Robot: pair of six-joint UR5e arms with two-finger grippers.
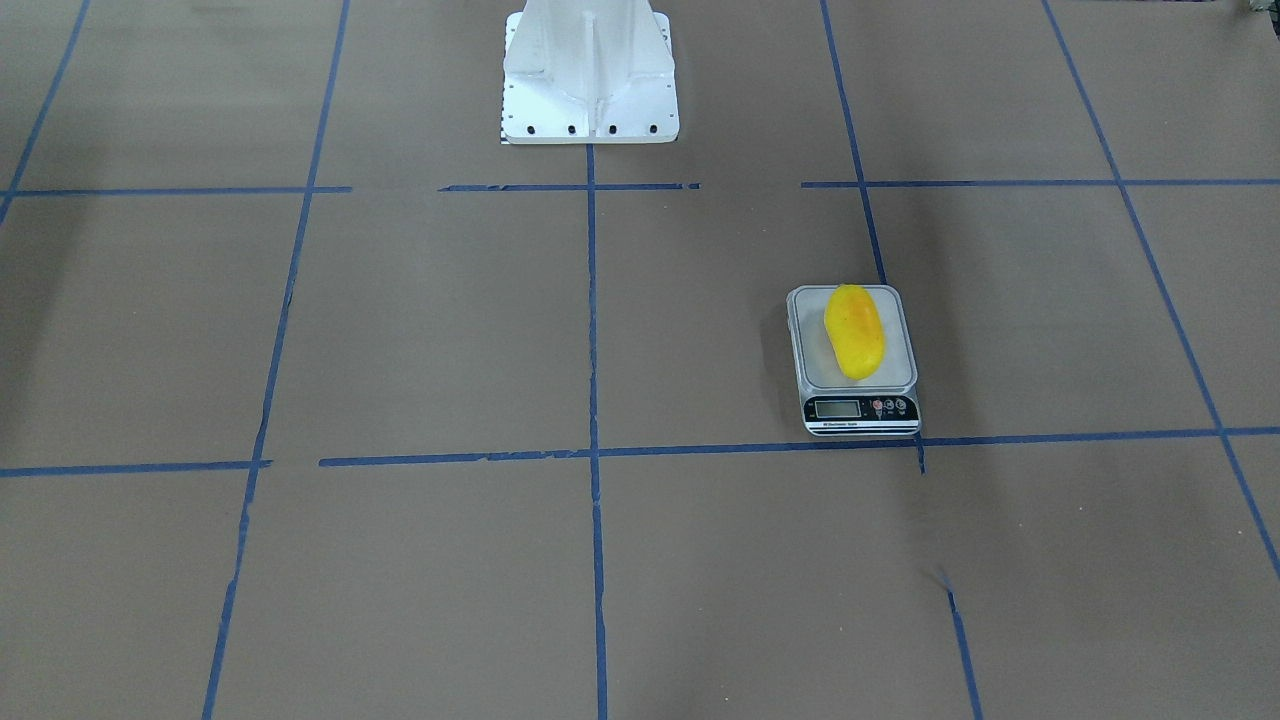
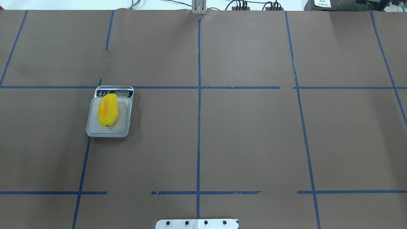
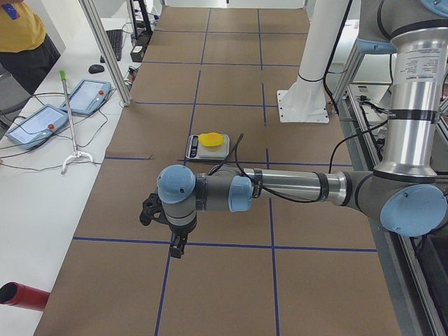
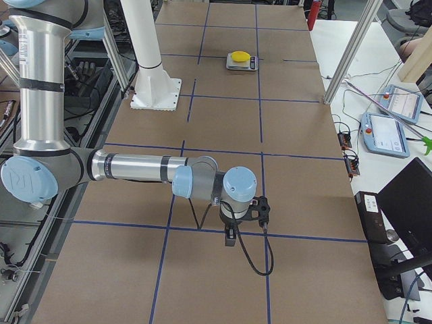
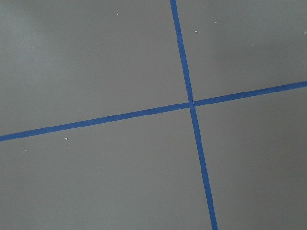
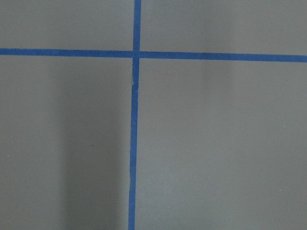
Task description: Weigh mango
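A: Status?
B: Table (image 2: 254,143): both arms sit well apart from the scale (image 2: 122,117). Left arm (image 3: 280,187) reaches out level, wrist turned down, left gripper (image 3: 176,246) aimed at the mat. Right arm (image 4: 135,167) is in the same pose, farther from the scale.
A: Jaws?
B: Can't tell for the left or the right gripper (image 4: 229,237) (only the side cams catch them).
A: Mango (image 2: 107,109)?
B: Lying lengthwise on the scale, inside the platform edges, nothing touching it. That's what a clean reading needs. Looks done; display unreadable.
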